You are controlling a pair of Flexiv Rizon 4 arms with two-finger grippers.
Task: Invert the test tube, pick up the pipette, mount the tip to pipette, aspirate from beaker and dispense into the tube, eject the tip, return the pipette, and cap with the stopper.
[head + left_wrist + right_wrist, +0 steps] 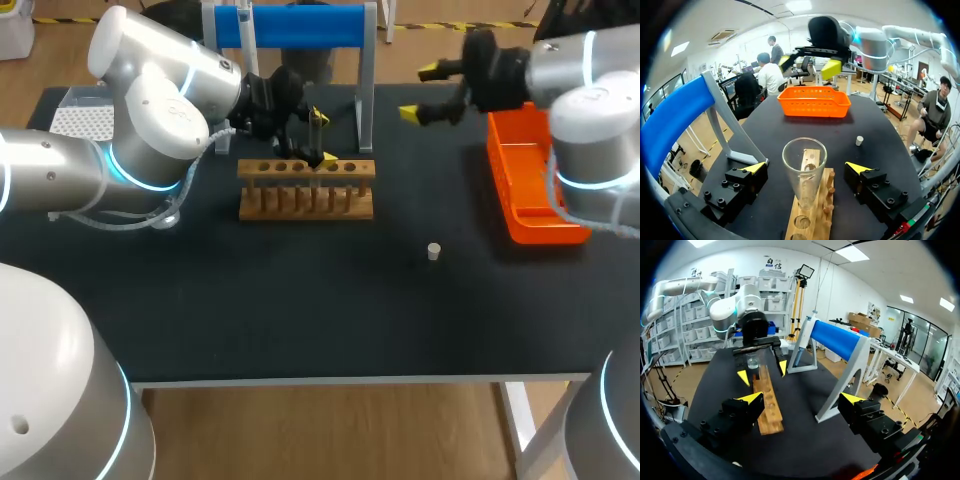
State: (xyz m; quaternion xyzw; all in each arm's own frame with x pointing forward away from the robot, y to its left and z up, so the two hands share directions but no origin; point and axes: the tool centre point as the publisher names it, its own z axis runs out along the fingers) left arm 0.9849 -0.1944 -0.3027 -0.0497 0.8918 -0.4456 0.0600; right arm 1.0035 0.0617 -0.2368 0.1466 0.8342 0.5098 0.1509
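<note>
Glass test tube: clear, upright in brown wooden rack, between parted left end effector fingers.
Care: withdraw straight, no brushing.

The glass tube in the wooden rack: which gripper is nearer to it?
Left. The left gripper has the tube between its open fingers, not touching it. The right gripper hangs far off, beside the orange basket.
</note>
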